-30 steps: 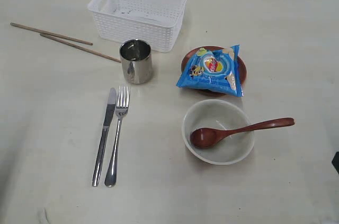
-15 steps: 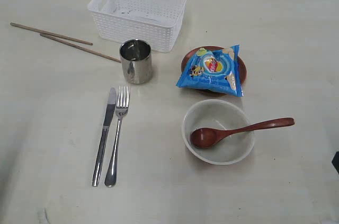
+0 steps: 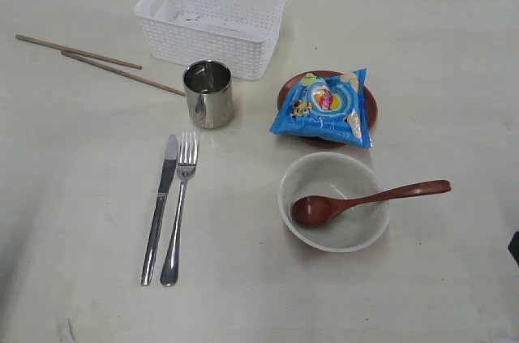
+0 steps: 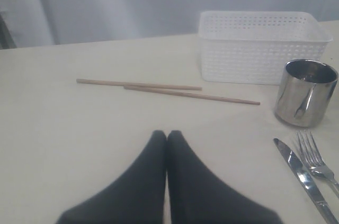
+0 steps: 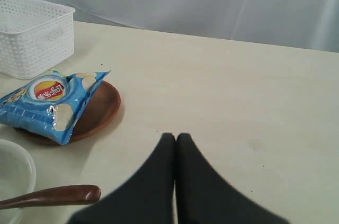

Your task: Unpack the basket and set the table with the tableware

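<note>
Only the wrist views show the left gripper [image 4: 167, 135] and right gripper [image 5: 176, 137], both closed and empty. The exterior view alone looks into the basket [image 3: 203, 51] at the desk's far edge; a smudge inside is unclear.

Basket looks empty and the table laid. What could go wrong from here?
The spoon lies in the bowl with its handle past the rim, near the shut right hand; a sweep there could flip it out. The snack packet lies on the plate and could slide off if the plate is moved.
</note>
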Available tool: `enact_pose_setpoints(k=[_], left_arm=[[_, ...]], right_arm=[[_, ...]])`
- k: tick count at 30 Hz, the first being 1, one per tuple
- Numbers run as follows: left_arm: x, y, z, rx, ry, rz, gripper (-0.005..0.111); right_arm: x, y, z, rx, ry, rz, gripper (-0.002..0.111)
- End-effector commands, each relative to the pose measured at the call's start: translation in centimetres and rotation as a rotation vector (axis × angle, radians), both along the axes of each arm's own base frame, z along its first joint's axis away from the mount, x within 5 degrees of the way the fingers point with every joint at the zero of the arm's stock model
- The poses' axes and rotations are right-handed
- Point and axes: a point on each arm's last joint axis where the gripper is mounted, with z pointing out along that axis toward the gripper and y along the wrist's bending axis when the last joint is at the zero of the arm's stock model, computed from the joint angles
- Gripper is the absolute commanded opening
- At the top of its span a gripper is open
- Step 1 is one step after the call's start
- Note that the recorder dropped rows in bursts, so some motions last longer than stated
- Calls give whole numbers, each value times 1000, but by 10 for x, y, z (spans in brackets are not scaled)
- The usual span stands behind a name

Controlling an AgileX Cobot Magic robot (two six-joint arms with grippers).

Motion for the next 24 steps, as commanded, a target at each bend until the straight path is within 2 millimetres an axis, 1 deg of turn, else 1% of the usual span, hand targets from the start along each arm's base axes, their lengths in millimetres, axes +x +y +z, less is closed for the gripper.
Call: enact_pose_setpoints(k=[1, 3, 5, 7, 11, 14, 15, 16, 17, 18, 19, 20, 21, 22, 24], left_arm=[[0, 0, 2, 12, -35, 2, 0], [1, -2, 10, -107, -104, -4, 0], [2, -4, 20, -351, -168, 7, 0], [2, -2, 28, -499, -232, 21, 0], [-1, 7, 50, -641, -476, 52, 0], [-6, 12, 62, -777, -613, 54, 0], [-5, 12, 60, -778, -595, 53, 0], [-5, 9, 64, -776, -542, 40, 0], [-6, 8, 67, -775, -524, 33, 0], [-9, 7, 80, -776, -529, 16, 0], [-9, 7, 86, -777, -535, 13, 0], [-7, 7, 102, -760, -535, 12, 0], [-6, 6, 112, -740, -535, 10, 0], [1, 3, 131, -665, -495, 9, 0], [19, -6, 156, -536, -320, -15, 0]], right_arm=[[0, 0, 0, -3, -6, -6, -1], [0, 0, 0, -3, -6, -6, -1], [0, 0, 0, -3, -6, -6, -1], [0, 0, 0, -3, -6, -6, -1], [0, 0, 0, -3, -6, -6, -1], [0, 0, 0, -1, -6, -6, -1], [0, 0, 0, 7, -5, -9, -1], [0, 0, 0, 7, -5, -9, -1], [0, 0, 0, 7, -5, -9, -1], [0, 0, 0, 7, -5, -9, -1], [0, 0, 0, 7, -5, -9, -1], [0, 0, 0, 7, -5, -9, -1], [0, 0, 0, 7, -5, -9, -1], [0, 0, 0, 7, -5, -9, -1], [0, 0, 0, 7, -5, -9, -1]])
